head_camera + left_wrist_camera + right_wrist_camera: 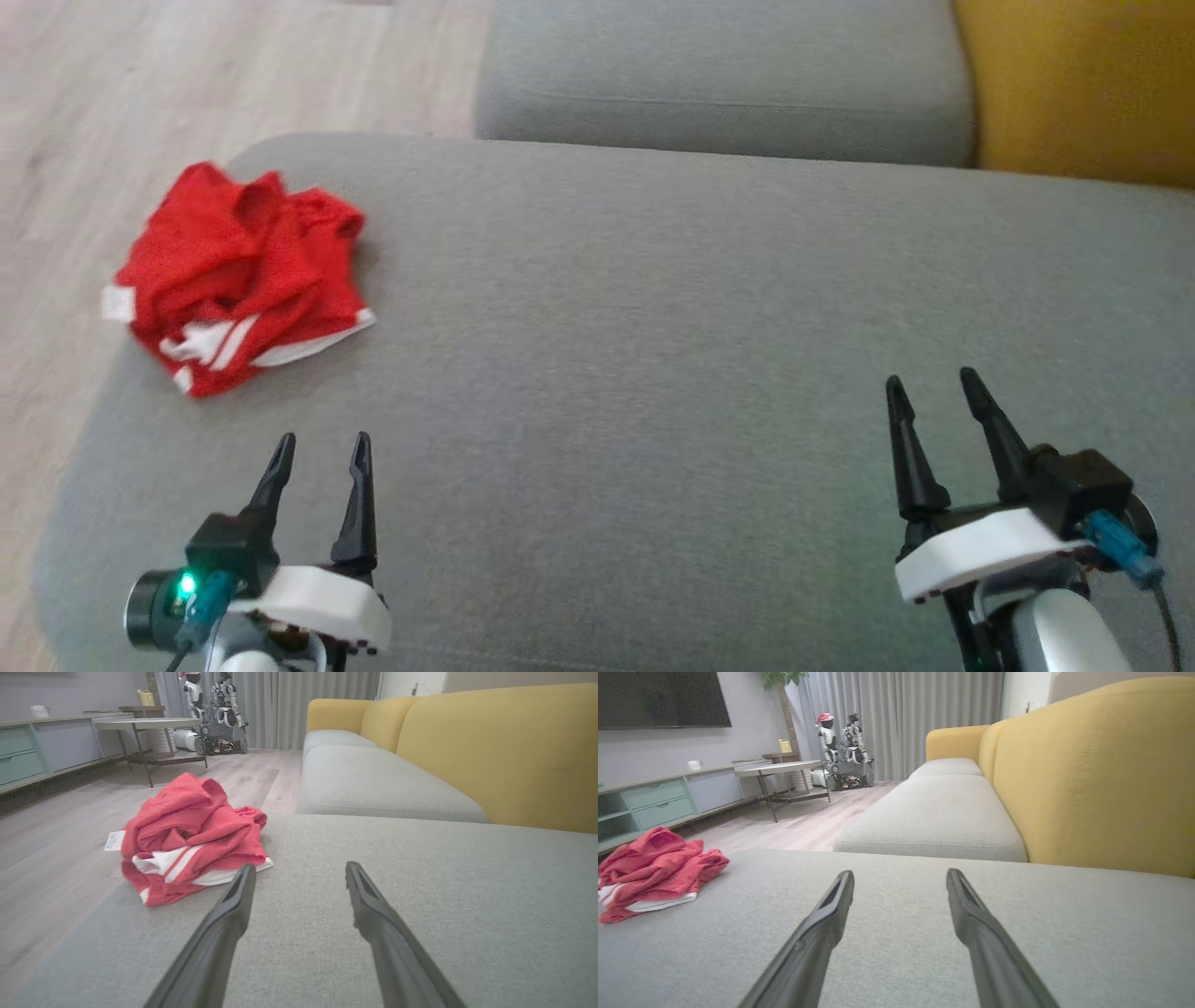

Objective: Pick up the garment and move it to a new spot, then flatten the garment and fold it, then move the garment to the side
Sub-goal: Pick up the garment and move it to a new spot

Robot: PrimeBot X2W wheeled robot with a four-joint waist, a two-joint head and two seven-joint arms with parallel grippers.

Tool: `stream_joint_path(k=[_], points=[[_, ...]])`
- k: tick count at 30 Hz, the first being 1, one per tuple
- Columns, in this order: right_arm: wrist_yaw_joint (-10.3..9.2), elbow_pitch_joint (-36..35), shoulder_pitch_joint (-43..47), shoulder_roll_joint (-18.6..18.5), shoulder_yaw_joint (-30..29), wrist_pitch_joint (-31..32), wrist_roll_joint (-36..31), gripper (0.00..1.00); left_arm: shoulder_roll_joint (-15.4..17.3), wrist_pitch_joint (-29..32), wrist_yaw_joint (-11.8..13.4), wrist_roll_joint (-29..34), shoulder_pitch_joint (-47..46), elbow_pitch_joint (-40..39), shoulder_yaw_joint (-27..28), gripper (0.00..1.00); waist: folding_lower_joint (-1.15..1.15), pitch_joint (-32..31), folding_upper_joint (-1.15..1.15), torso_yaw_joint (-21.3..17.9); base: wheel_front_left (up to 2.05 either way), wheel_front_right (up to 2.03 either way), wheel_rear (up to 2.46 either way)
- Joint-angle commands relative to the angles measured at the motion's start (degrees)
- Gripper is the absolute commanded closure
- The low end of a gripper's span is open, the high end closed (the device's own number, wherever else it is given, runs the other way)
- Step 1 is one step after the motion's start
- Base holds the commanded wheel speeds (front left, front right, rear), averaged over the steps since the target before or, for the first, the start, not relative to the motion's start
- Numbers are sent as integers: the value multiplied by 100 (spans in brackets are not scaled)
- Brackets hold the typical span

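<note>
Grey upholstery spreads before the robot in the head view: a broad seat cushion [653, 327], a second cushion [719, 84] beyond it, a yellow backrest [1074, 84] at the far right and pale wood floor [187, 75] off to the left. The red garment [238, 275], trimmed with white stripes, lies crumpled in a heap at the seat cushion's left edge. It is ahead of the left end effector [325, 439] and slightly to its left, clear of the fingertips. The left end effector and the right end effector [930, 377] are both released over bare fabric, fingers parted and holding nothing. The garment sits well away to the left of the right one.

From the left wrist, the left end effector [300, 866] points along the seat cushion [420, 882] with its two dark fingers spread. The garment [191, 830] is bunched just ahead and to the left of the left fingertip, a white label showing at its left side. Farther ahead stand a low table [149, 723], a sideboard [28, 751] and a wheeled robot [219, 714] before grey curtains [299, 704].

From the right wrist, the right end effector [900, 872] is likewise released above the seat cushion [901, 933], nothing between its fingers. The garment [654, 872] shows far to its left, near the cushion's edge. The yellow backrest [1087, 774] rises to its right, and a dark television [663, 697] hangs on the wall ahead and to the left.
</note>
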Motion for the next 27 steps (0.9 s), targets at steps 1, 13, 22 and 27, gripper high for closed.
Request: stream_joint_path(k=[1, 13, 22, 27], points=[[-4, -254, -105, -19, 181, 27, 5, 0, 54, -70, 21, -8, -336, -190, 180, 0, 0, -5, 0, 380, 0, 0, 0], [-4, -349, -69, -19, 342, 97, 53, 0, 60, -70, 52, -64, -309, -286, 269, 0, 0, -20, 0, 1181, 0, 0, 0], [-4, -322, -76, -19, 354, 86, 67, 0, 57, -70, 38, -79, -270, -345, 307, 0, 0, -34, 0, 1369, 0, 0, 0], [-4, -315, -78, -19, 357, 93, 57, 0, 54, -70, 46, -57, -276, -369, 316, 0, 0, -12, 0, 1385, 0, 0, 0]])
